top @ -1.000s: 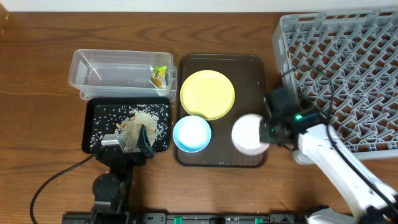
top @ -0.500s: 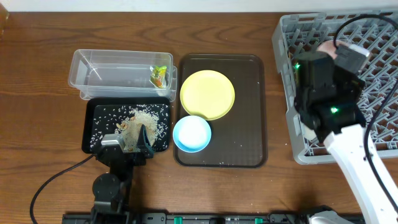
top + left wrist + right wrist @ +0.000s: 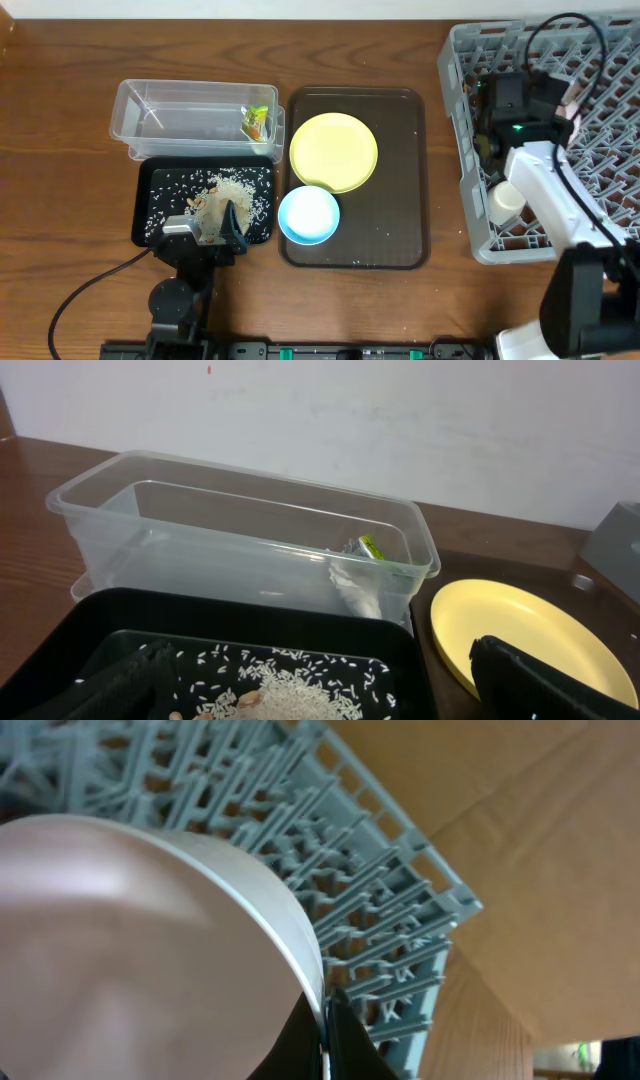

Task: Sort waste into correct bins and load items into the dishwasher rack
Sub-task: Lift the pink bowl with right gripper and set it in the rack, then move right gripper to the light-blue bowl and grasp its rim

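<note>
My right gripper (image 3: 496,162) is shut on the rim of the white bowl (image 3: 505,201) and holds it on edge inside the left part of the grey dishwasher rack (image 3: 570,60). In the right wrist view the gripper (image 3: 325,1032) pinches the bowl's (image 3: 140,950) thin rim, with the rack's lattice (image 3: 390,870) behind. My left gripper (image 3: 205,232) is open and empty over the black tray (image 3: 150,178), which holds rice (image 3: 300,688). The snack wrapper (image 3: 257,122) lies in the clear tub (image 3: 190,95). The yellow plate (image 3: 333,150) and blue bowl (image 3: 308,214) sit on the brown tray. A white cup is in the rack's front left corner; chopsticks are out of view.
The dark brown serving tray (image 3: 400,200) lies between the bins and the rack; its right half is bare. The clear tub (image 3: 240,520) and yellow plate (image 3: 520,635) show ahead in the left wrist view. Cables run over the rack's top (image 3: 570,25).
My right arm has lifted the white bowl off the brown tray, carried it right and up over the rack wall, and lowered it into the rack's left side. The left arm has not moved.
</note>
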Controlling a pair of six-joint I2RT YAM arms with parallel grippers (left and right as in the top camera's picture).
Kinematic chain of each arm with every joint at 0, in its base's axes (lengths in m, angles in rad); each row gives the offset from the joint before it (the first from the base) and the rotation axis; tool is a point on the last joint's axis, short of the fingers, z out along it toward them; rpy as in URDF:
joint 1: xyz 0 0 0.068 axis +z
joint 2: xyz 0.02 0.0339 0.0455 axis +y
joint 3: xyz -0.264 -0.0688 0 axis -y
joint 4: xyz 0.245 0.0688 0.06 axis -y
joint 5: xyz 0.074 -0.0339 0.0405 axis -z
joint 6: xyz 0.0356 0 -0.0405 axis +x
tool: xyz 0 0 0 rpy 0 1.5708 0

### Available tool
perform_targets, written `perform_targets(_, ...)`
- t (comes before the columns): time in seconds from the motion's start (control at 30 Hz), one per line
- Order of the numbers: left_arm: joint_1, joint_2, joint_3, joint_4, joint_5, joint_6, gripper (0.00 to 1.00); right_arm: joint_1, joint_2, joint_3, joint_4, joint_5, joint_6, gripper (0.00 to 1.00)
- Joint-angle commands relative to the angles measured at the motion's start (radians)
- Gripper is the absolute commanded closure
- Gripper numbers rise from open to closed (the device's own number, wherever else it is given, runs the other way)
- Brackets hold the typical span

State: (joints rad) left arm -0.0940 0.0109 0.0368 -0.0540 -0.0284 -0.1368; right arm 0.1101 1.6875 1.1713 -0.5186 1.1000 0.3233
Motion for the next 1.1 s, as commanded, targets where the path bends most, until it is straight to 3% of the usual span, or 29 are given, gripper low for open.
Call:
perform_targets(0.0,0.004,-0.007,-0.033,-0.016,0.002,0.005,0.05,0.041,0.043,0.003,0.006,-0.001,-0.068,0.99)
perform_targets(0.3,0.004,-0.007,-0.033,-0.016,0.002,0.005,0.05,0.150,0.063,0.003,-0.099,0.010,-0.075,0.99)
perform_targets(0.4,0.004,-0.007,-0.033,-0.016,0.002,0.005,0.05,0.173,0.059,0.003,-0.163,0.010,-0.014,0.99)
perform_targets(0.47,0.004,-0.007,-0.033,-0.016,0.002,0.005,0.05,0.188,0.050,0.003,-0.192,0.010,0.026,0.91)
perform_targets(0.57,0.004,-0.007,-0.033,-0.016,0.002,0.005,0.05,0.221,0.014,0.003,-0.217,0.006,0.032,0.62)
perform_targets(0.6,0.004,-0.007,-0.033,-0.016,0.002,0.005,0.05,0.233,-0.002,0.003,-0.224,0.000,0.032,0.56)
perform_targets(0.7,0.004,-0.007,-0.033,-0.016,0.002,0.005,0.05,0.278,-0.067,0.003,-0.242,-0.069,0.032,0.49)
perform_targets(0.77,0.004,-0.007,-0.033,-0.016,0.002,0.005,0.05,0.310,-0.114,0.003,-0.242,-0.208,0.032,0.49)
perform_targets(0.9,0.004,-0.007,-0.033,-0.016,0.002,0.005,0.05,0.369,-0.187,0.003,-0.232,-0.686,0.032,0.50)
perform_targets(1.07,0.004,-0.007,-0.033,-0.016,0.002,0.005,0.05,0.419,-0.172,0.002,-0.179,-1.201,0.047,0.51)
